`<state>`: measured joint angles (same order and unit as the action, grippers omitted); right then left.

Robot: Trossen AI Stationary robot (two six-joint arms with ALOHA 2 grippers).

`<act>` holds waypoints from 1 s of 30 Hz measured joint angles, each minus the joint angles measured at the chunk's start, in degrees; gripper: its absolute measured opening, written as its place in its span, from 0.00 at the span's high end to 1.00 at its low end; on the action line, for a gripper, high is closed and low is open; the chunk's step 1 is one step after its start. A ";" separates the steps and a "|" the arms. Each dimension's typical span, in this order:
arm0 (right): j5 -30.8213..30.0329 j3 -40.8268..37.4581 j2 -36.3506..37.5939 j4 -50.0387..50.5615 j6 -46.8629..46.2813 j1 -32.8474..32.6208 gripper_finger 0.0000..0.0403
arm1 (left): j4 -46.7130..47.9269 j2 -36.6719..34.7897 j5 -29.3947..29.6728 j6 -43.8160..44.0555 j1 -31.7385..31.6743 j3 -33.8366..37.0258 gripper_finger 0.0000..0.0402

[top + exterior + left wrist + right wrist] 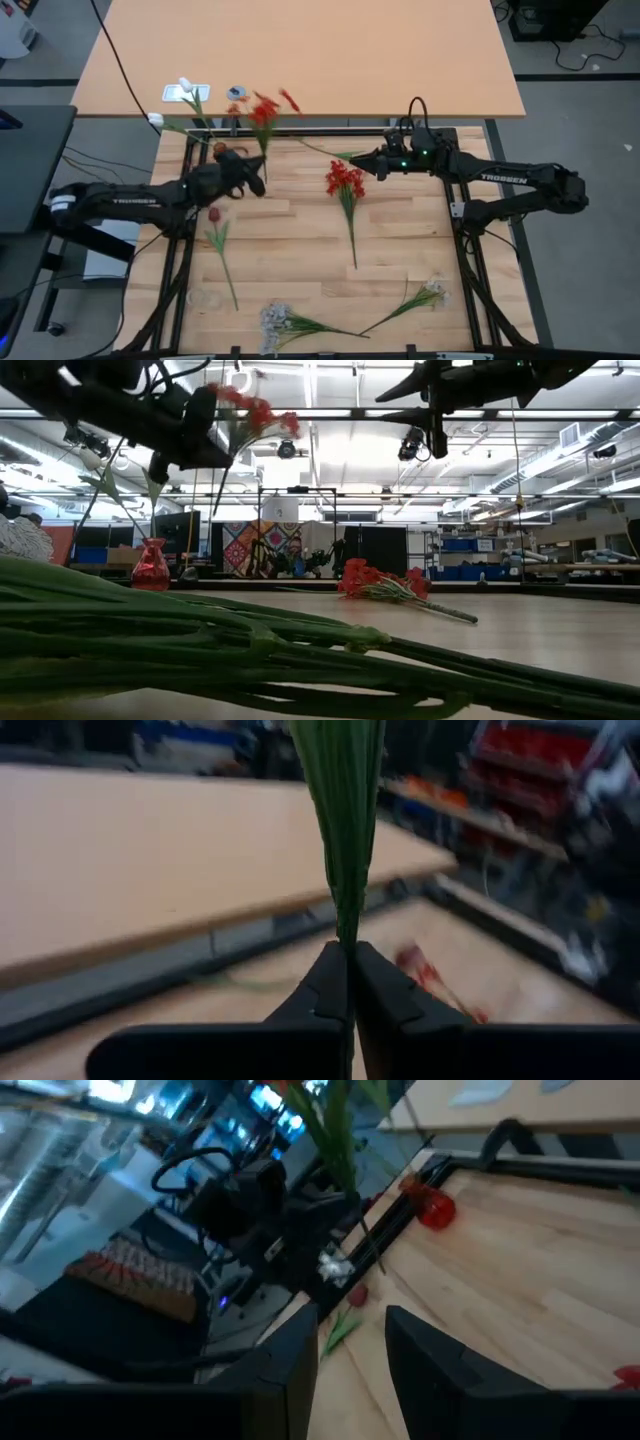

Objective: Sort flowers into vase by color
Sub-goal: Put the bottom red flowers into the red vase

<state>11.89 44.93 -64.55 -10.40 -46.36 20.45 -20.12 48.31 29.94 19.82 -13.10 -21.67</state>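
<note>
My left gripper (258, 180) hangs over the table's far left and is shut on a red-blossom flower (265, 108); the low view shows it raised (255, 415). My right gripper (372, 160) is open and empty, hovering right of a second red flower (345, 180) that lies flat on the table. A maroon tulip (214, 216) lies near the left edge. Two white-bloom stems (275, 322) (430, 295) lie at the near edge. A small red vase (150, 565) stands at the far left. A white flower (188, 90) shows past the far edge. My left gripper pinches the red flower's green stalk (346, 935) between its two fingers (320, 990), on the stalk's lower part. The flower is lifted clear of the table. Its stalk runs from the fingers toward the far edge, ending in the red blossoms (265, 108).
A larger light-brown table (400, 50) adjoins the far edge, with small white and blue items (237, 93) on it. A black frame rail (300, 132) runs along the far edge. Bare wood (290, 230) lies between the tulip and the red flower.
</note>
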 joint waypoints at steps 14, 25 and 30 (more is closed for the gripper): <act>-4.52 0.02 0.00 1.14 2.86 2.66 0.68 | -3.43 -9.55 -3.05 -18.46 -23.10 2.82 0.99; 0.37 0.02 0.02 1.82 6.57 5.52 0.68 | -20.88 -17.74 -2.82 -16.49 -31.05 18.43 0.99; 7.23 0.02 0.02 2.88 6.88 9.72 0.68 | -20.33 -17.60 -0.43 -16.47 -31.89 21.03 0.99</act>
<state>19.12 44.94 -64.53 -7.52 -39.48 30.16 -40.45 30.70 29.50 3.35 -44.99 -0.65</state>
